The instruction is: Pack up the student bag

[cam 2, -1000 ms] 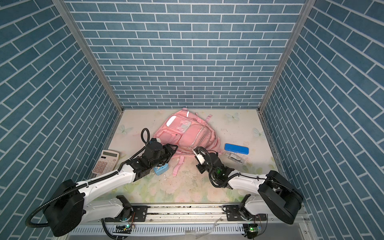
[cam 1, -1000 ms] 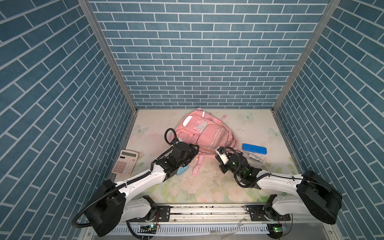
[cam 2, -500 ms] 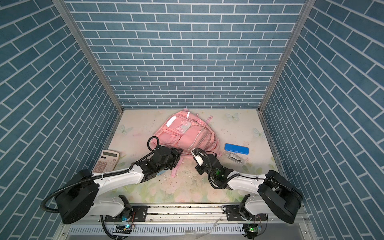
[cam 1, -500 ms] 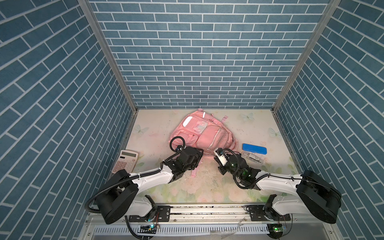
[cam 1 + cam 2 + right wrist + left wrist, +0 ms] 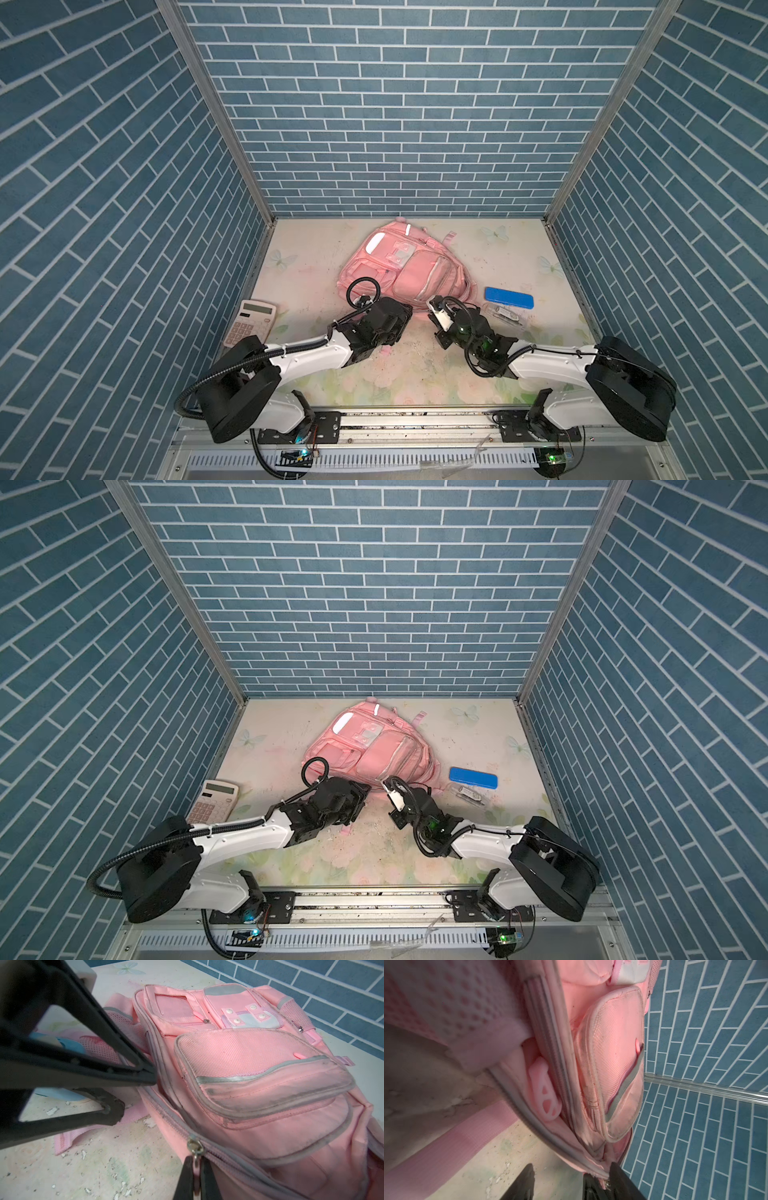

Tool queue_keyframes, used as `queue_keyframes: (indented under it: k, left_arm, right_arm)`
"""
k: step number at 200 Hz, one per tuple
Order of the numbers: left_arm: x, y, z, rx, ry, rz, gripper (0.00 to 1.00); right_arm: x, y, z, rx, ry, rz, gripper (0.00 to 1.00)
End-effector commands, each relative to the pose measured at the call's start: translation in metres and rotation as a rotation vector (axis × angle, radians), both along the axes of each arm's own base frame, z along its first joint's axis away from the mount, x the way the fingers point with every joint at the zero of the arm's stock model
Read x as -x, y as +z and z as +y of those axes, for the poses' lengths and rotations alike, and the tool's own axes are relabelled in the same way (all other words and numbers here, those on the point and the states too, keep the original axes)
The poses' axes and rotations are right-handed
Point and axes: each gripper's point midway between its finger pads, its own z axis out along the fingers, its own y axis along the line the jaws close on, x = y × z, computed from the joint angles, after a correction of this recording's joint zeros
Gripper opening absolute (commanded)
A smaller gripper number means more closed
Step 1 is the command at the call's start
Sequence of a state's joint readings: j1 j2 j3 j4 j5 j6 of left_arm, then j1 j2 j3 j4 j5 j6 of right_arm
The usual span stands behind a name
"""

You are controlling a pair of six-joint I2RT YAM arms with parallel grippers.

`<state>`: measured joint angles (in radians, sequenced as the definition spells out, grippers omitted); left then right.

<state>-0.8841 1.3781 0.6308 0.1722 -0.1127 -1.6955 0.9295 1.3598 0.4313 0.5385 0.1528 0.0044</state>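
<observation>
The right gripper [image 5: 195,1164] is pinched together on the small metal zip pull [image 5: 194,1147] at the near edge of the student bag [image 5: 415,270]. This is a big soft pink fabric backpack with mesh panels, grey piping and clear window patches, lying front-up mid-table toward the back wall. The left gripper [image 5: 574,1178] has its black fingers apart around the bag's near corner seam; I cannot tell whether they touch it. A pale pink plastic buckle [image 5: 544,1088] shows between the parted zip tracks. A glossy blue oblong case [image 5: 508,298] and a clear packet [image 5: 505,316] lie right of the bag, and a beige calculator [image 5: 251,322] lies well left. Blue brick-pattern walls [image 5: 395,124] enclose the scuffed floral tabletop [image 5: 415,374].
</observation>
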Motion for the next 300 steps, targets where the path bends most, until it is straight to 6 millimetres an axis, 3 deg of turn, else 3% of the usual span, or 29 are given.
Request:
queue_keyframes:
  k: [1, 56, 106, 147, 196, 224, 238, 248, 276, 300]
  left_arm:
    - [-0.003, 0.020, 0.006, -0.050, 0.034, -0.032, 0.59]
    - [0.009, 0.022, 0.004, -0.060, 0.032, -0.015, 0.58]
    - [0.015, 0.000, -0.002, -0.024, 0.032, 0.034, 0.58]
    - [0.002, -0.007, 0.000, -0.061, 0.077, 0.015, 0.58]
    - [-0.021, -0.001, -0.002, -0.080, 0.100, -0.045, 0.58]
    - [-0.031, -0.012, 0.001, -0.098, 0.106, -0.040, 0.58]
    - [-0.034, -0.016, 0.001, -0.089, 0.101, -0.039, 0.51]
    - [-0.038, -0.016, 0.000, -0.086, 0.088, -0.053, 0.41]
    - [-0.046, -0.015, -0.001, -0.093, 0.040, -0.081, 0.00]
    - [-0.048, -0.014, 0.004, -0.106, 0.009, -0.088, 0.00]
  right_arm:
    - [-0.013, 0.017, 0.003, -0.049, -0.062, -0.047, 0.00]
    - [-0.013, 0.026, 0.006, -0.087, -0.039, -0.083, 0.00]
    - [-0.002, 0.037, 0.007, -0.128, 0.028, -0.129, 0.00]
    - [0.007, 0.039, 0.007, -0.141, 0.081, -0.149, 0.00]
    - [0.014, 0.029, 0.014, -0.101, 0.139, -0.120, 0.00]
    - [0.015, 0.030, 0.014, -0.102, 0.141, -0.121, 0.00]
    - [0.015, 0.031, 0.012, -0.103, 0.135, -0.120, 0.00]
    - [0.014, 0.033, 0.012, -0.106, 0.129, -0.122, 0.00]
    - [0.005, 0.033, 0.004, -0.098, 0.050, -0.098, 0.00]
    - [0.000, 0.036, -0.007, -0.113, -0.019, -0.095, 0.00]
